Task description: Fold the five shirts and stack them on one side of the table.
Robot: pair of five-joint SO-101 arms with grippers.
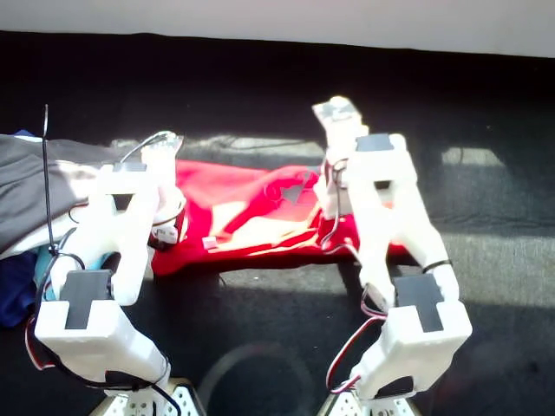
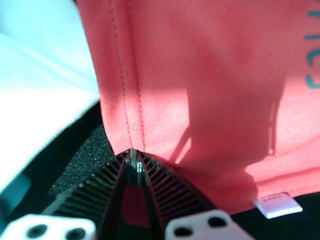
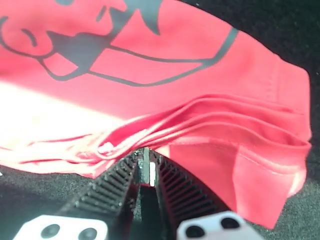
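We cannot see all of the red shirt (image 1: 251,204): the left arm (image 1: 121,234) covers one end, the right arm (image 1: 381,208) crosses the other. The pile of other shirts (image 1: 35,182) runs off the high view's edge, so we cannot count them. The left wrist view's edge cuts the teal print (image 2: 312,55), and the white label (image 2: 277,205) is too blurred to make out. The right wrist view's edge cuts the dark graphic (image 3: 100,45).

The red shirt (image 2: 200,75) is thin matt cloth with a fine mesh-like knit (stitched seams run along its edge) and a flat dark print. The jaws are dull black ribbed plastic. The arm shells (image 1: 381,199) are smooth white plastic. The desk (image 2: 82,160) has a rough, grainy black covering.
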